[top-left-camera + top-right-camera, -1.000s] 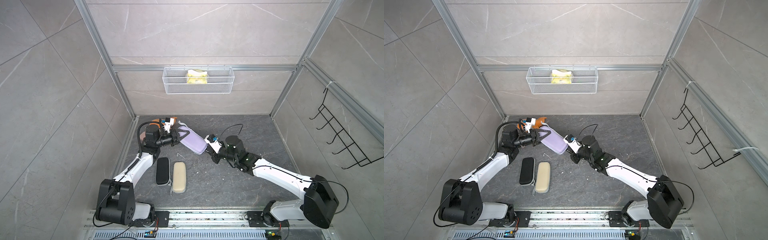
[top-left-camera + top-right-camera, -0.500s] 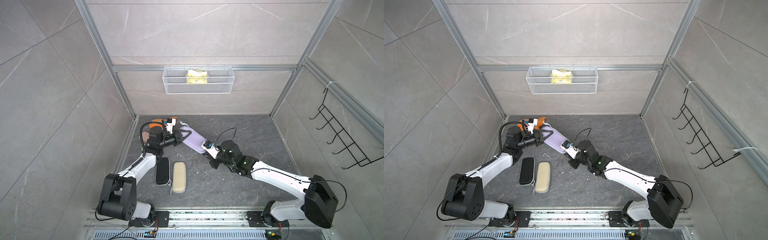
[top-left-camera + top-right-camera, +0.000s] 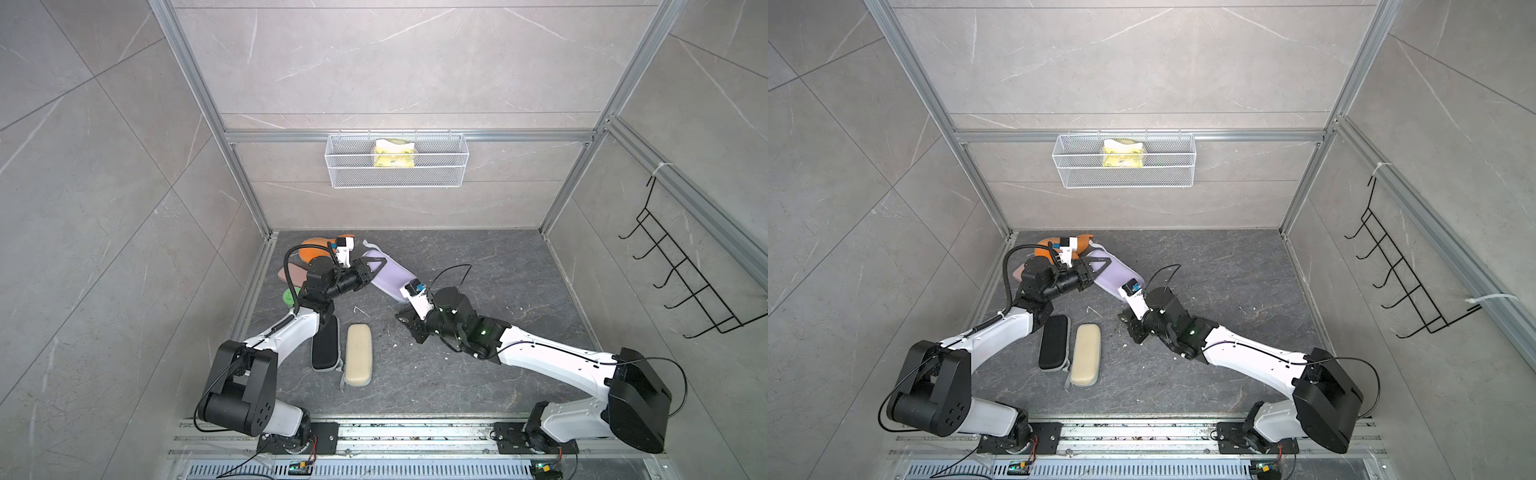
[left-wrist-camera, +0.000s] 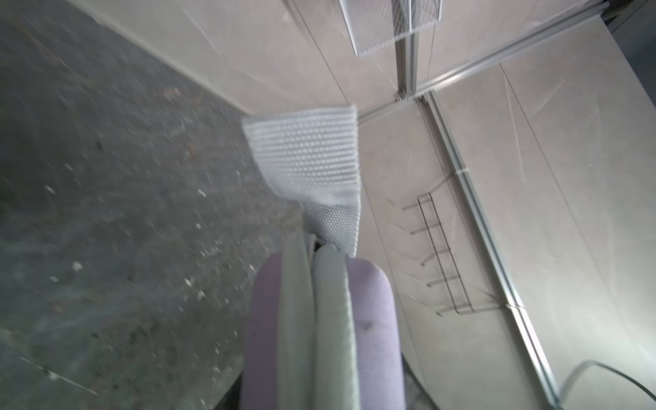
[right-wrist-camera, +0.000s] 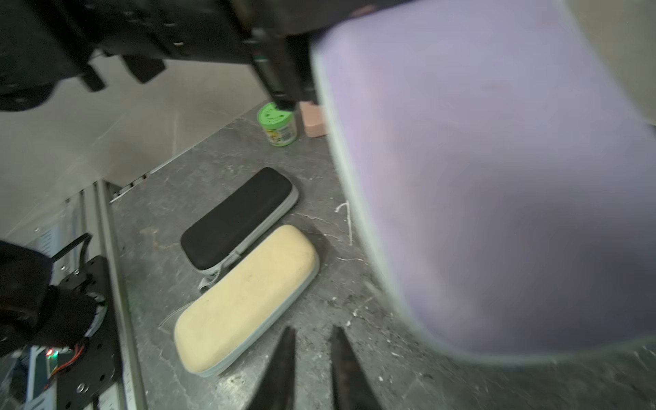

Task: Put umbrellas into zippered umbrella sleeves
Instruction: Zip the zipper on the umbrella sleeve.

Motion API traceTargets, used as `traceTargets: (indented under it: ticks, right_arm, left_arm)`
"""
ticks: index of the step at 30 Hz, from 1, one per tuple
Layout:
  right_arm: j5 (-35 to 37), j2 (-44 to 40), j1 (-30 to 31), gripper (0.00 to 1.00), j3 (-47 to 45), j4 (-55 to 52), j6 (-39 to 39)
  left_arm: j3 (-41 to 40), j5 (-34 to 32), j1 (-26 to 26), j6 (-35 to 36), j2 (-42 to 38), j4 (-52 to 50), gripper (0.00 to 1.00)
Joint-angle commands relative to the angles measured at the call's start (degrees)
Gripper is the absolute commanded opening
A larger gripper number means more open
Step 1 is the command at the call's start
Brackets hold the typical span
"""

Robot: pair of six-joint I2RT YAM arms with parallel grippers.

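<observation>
Umbrella sleeves: black sleeve (image 3: 325, 347) and cream sleeve (image 3: 359, 359) lie shut side by side on the table (image 3: 478, 374), so those look done. On the left gripper (image 3: 370, 266) the jaws are clamped on the lavender sleeve (image 3: 390, 274), tilted off the table. On the right gripper (image 5: 313, 330) the jaws are apart and empty, low beside it. No loose umbrellas showing, so probably just zipping left.

We see a lavender case (image 3: 390, 274) with grey edging, a black case (image 3: 325, 349), a cream case (image 3: 359, 361), and a green jar (image 5: 278, 124).
</observation>
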Motion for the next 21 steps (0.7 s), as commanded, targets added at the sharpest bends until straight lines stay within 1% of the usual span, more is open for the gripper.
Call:
traceTargets:
  ticks: [1, 4, 8, 10, 12, 14, 15, 16, 18, 19, 21]
  right_arm:
    - [-5.33, -2.61, 1.12, 0.44, 0.83, 1.29, 4.70]
    - [-7.05, -5.07, -1.62, 0.54, -0.12, -1.77, 8.38]
    - [-13.15, -9.80, -10.50, 0.61, -4.02, -1.80, 15.74]
    - [-14.77, -11.40, -13.34, 0.63, -4.38, -4.04, 14.68]
    - [-13.17, -12.54, -13.46, 0.62, -4.01, -6.89, 9.32]
    - [-9.13, -13.44, -13.53, 0.58, -4.24, -8.78, 4.41]
    - [-6.84, -14.30, -13.58, 0.54, -5.32, -7.83, 3.58]
    - [-7.04, -15.27, -14.47, 0.51, -7.20, -4.93, 4.31]
    - [-10.74, -15.90, -16.84, 0.53, -9.73, 1.31, 11.51]
    - [-13.49, -15.33, -17.85, 0.55, -10.40, 4.35, 15.73]
    - [-16.80, -14.02, -18.61, 0.61, -10.22, 8.00, 21.70]
  left_arm:
    - [0.55, -7.56, 0.87, 1.96, -4.17, 5.75, 0.00]
    - [1.08, -5.68, 1.02, 1.84, -5.33, 4.65, 0.00]
    - [2.63, -0.94, 1.56, 1.56, -6.02, 2.83, 0.00]
    - [4.06, 2.71, 1.74, 0.74, -5.60, 2.63, 0.00]
    - [5.07, 5.44, 1.75, -0.05, -5.24, 2.78, 0.00]
    - [5.86, 7.46, 1.75, -0.32, -5.33, 2.59, 0.00]
    - [6.14, 7.88, 1.75, 0.17, -5.63, 1.85, 0.00]
    - [6.40, 8.26, 1.75, 0.44, -5.98, 1.09, 0.00]
    - [6.15, 8.37, 1.75, 0.05, -6.51, 0.78, 0.00]
    - [5.56, 7.83, 1.58, -0.65, -6.83, 1.66, 0.00]
    - [4.34, 7.04, 1.58, -2.61, -7.14, 3.61, 0.00]
